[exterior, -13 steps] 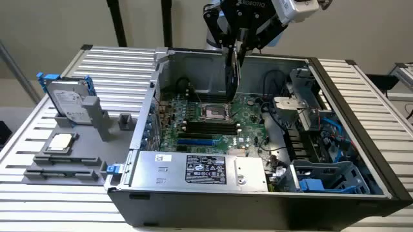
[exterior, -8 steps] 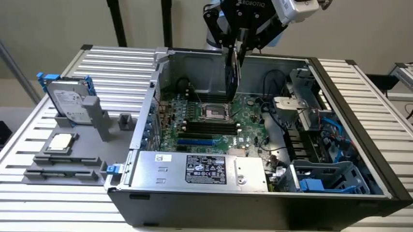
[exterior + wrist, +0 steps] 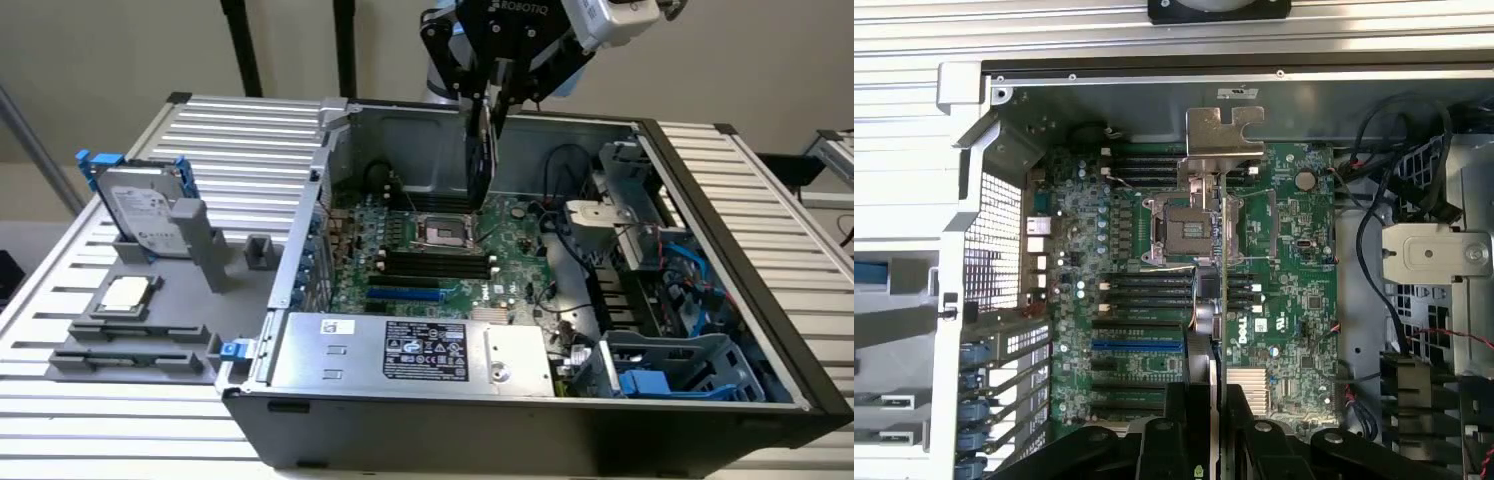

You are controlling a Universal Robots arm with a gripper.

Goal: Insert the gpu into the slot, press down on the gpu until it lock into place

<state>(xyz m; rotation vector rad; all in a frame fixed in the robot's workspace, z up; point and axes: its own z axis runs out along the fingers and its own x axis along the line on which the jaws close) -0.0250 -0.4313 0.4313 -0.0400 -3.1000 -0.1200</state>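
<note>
You see the gpu (image 3: 1223, 138) edge-on: its end bracket is thin bare silver metal with a dull shine, and the card is green laminate. The slot (image 3: 1137, 344) is smooth bright-blue plastic. The gripper (image 3: 1215, 395) pinching the card is matt black (plastic or coated metal, you can't tell). The case (image 3: 414, 150) walls are matt grey sheet metal. The table (image 3: 240, 130) is ribbed pale metal.
</note>
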